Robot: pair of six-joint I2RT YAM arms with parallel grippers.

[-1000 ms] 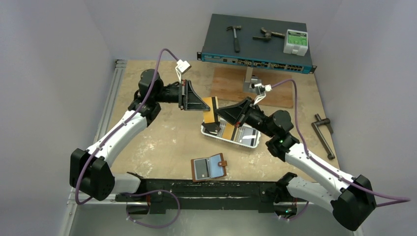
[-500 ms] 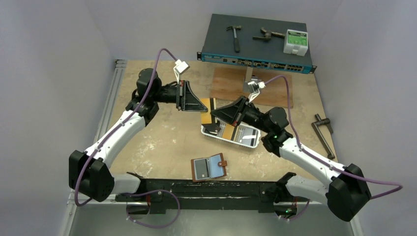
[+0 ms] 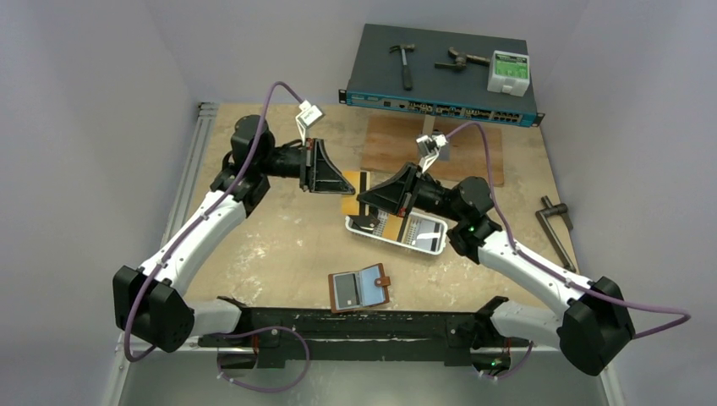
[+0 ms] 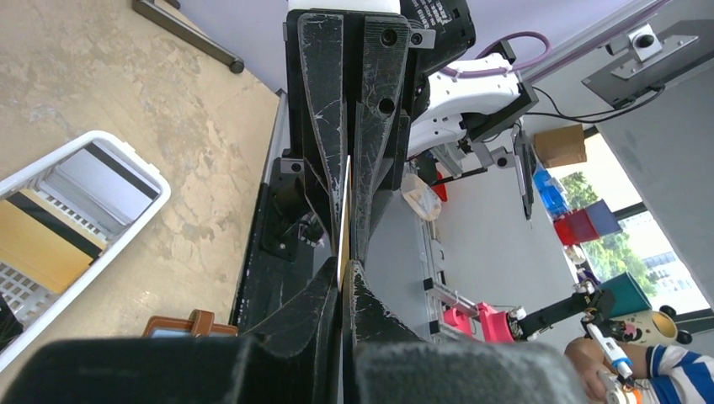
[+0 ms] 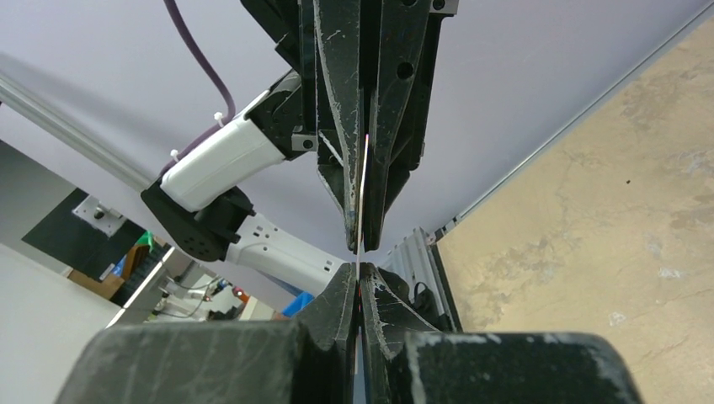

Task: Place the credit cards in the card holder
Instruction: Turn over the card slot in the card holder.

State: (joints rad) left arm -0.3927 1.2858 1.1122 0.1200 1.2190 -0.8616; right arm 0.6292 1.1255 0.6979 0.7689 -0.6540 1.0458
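Observation:
An orange-yellow credit card [image 3: 352,205] with a black stripe hangs on edge above the table, pinched from both sides. My left gripper [image 3: 348,188] is shut on one end and my right gripper [image 3: 363,198] is shut on the other. The left wrist view shows the card [image 4: 345,210] edge-on between my left gripper [image 4: 343,282] and the opposite fingers [image 4: 375,126]. The right wrist view shows the same card [image 5: 363,181] running out of my right gripper [image 5: 358,271]. The brown card holder [image 3: 359,288] lies open near the front edge, with cards in its pockets.
A white slotted tray [image 3: 435,248] under the right gripper holds more cards [image 4: 38,248]. At the back, a network switch [image 3: 440,85] carries a hammer [image 3: 405,63] and a green-white box [image 3: 508,72]. A wooden board [image 3: 397,148] lies before it, and a metal tool [image 3: 556,233] at right.
The right gripper's jaws have shut on the card that the left gripper holds. Both arms and the card have drifted slightly left.

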